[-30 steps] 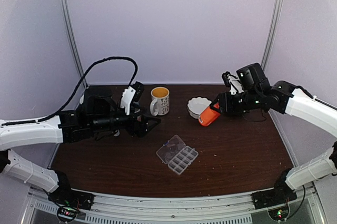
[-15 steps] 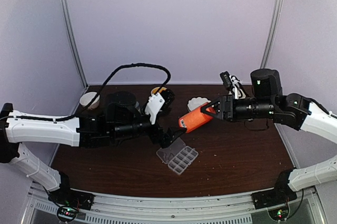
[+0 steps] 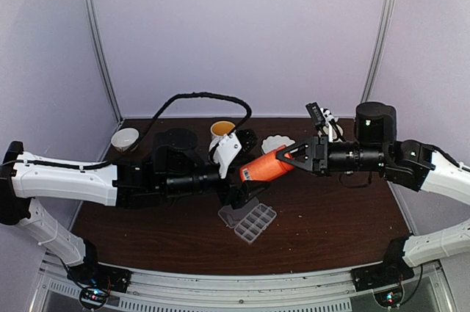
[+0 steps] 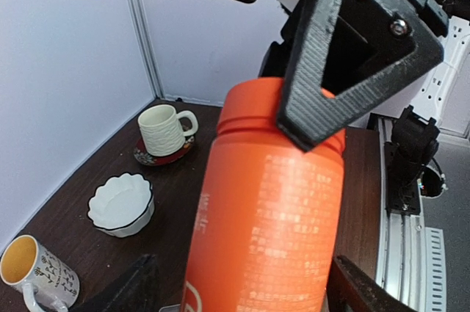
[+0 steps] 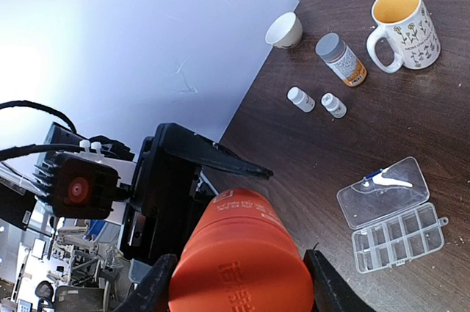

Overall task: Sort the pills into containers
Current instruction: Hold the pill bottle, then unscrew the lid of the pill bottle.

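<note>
pill box [image 3: 247, 218]: near the middle of the counter [image 3: 330, 216], lid laid open behind-left.
large bottle [image 3: 266, 167]: aloft over the pill box's far side, between left tool [image 3: 246, 169] and right tool [image 3: 290, 159].
mug [image 3: 222, 131]: behind the left tool, with the bowl [image 3: 277, 143] to its right.
small cup [image 3: 125, 139]: far left corner.

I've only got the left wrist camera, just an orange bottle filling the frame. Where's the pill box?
Observer: Top view: the pill box lies open on the table, roughly under the orange bottle.
Operator: Other bottles nearby?
Observer: Right wrist view: two small white bottles and a grey-capped bottle sit near the flowered mug.
Operator: Anything on the box?
Observer: A small white-and-blue item rests on its open lid.
</note>
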`<act>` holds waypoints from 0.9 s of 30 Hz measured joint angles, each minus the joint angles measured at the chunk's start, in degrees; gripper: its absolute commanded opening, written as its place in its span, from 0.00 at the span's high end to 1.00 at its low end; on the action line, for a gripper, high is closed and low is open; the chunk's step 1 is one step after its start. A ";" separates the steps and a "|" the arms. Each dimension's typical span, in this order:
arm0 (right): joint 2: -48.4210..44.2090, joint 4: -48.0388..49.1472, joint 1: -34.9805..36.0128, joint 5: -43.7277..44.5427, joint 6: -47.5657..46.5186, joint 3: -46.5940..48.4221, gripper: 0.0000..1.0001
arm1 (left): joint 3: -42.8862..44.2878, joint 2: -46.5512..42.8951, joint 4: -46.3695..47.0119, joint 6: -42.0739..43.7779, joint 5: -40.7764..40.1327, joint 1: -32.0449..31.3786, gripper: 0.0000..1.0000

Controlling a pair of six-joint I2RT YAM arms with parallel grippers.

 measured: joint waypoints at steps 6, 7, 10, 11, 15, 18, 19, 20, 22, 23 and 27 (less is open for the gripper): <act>-0.11 1.97 0.02 -1.33 0.57 -0.17 0.60 | 0.42 0.22 0.61 0.07 3.82 0.00 0.44; -0.11 2.05 0.02 -1.64 0.57 -0.17 0.60 | 0.42 0.22 0.59 -0.04 4.15 0.00 0.49; -0.11 2.25 0.02 -2.29 0.66 -0.17 0.60 | 0.44 0.24 0.31 0.92 5.18 0.13 0.56; -0.11 2.23 0.00 -2.45 0.55 -0.17 0.60 | 0.50 0.26 0.28 1.01 5.40 0.15 0.58; -0.11 2.21 0.00 -2.69 0.13 -0.17 0.60 | 0.70 0.26 -0.28 0.94 6.01 0.26 0.60; -0.11 2.12 -0.02 -2.97 -0.31 -0.17 0.61 | 1.14 0.24 -1.20 0.72 6.93 0.57 0.62; -0.11 2.08 -0.04 -3.08 -0.68 -0.17 0.62 | 1.22 0.24 -1.40 0.61 7.48 0.76 0.63; -0.11 2.01 -0.04 -3.17 -1.14 -0.17 0.62 | 1.25 0.24 -1.46 0.46 8.22 1.05 0.63; -0.13 1.84 -0.04 -3.43 -2.29 -0.17 0.63 | 1.25 0.24 -1.49 -0.33 10.43 1.90 0.65; -0.20 1.84 -0.04 -3.85 -3.34 -0.17 0.64 | 1.25 0.24 -1.44 -1.20 12.15 2.45 0.65; -1.53 2.03 0.00 -6.84 -10.08 -0.17 0.65 | 1.29 0.17 -0.24 -6.69 21.20 4.28 0.66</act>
